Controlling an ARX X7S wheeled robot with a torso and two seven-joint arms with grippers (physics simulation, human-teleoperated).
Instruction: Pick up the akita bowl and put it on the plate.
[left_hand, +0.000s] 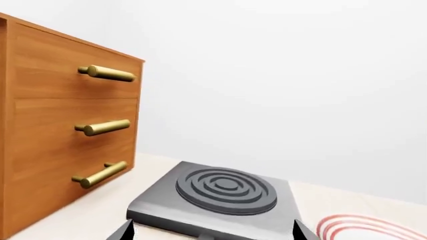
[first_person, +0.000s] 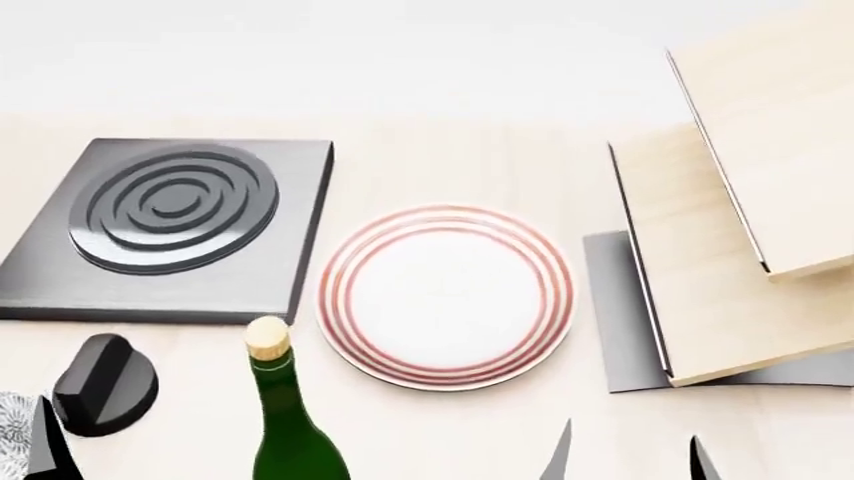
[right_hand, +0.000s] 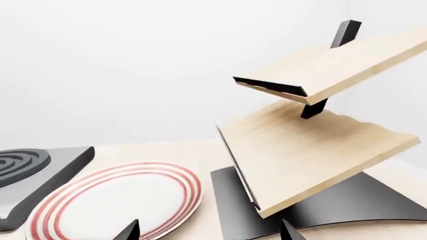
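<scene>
My right gripper (first_person: 627, 460) has its two dark fingertips (first_person: 562, 455) spread wide, with nothing between them, low in the head view just in front of the plate (first_person: 446, 296). My left gripper (left_hand: 212, 231) shows two tips far apart in its wrist view, also holding nothing. The akita bowl (first_person: 16, 425) peeks in at the bottom left corner of the head view, behind one dark fingertip of mine (first_person: 48, 450). The plate sits in the middle of the table (first_person: 441, 150). Beside it is the stove burner (first_person: 171, 226), with a black knob (first_person: 104, 385) and a green bottle (first_person: 287, 420) nearer me. A wooden shelf rack (first_person: 727, 220) stands on the other side. A wooden drawer cabinet (left_hand: 63, 130) stands past the burner.
</scene>
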